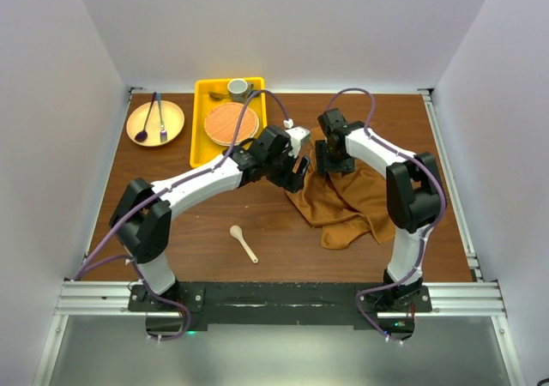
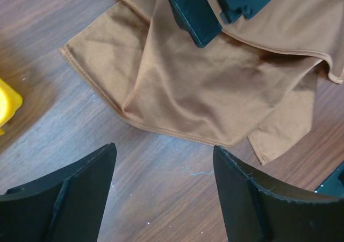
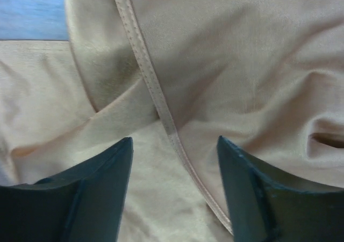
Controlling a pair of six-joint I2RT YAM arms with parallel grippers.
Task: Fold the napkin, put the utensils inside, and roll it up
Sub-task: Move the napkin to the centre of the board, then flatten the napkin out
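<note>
Napkin (image 1: 343, 206) rust-brown, crumpled in heap, stitched hem showing

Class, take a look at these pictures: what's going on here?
Two arms are working on a napkin, which lies crumpled on the table, not yet folded. The right arm hangs over the cloth, the left arm beside its edge, both with jaws open and holding nothing. The spoon lies apart, nearer the bases.
</note>
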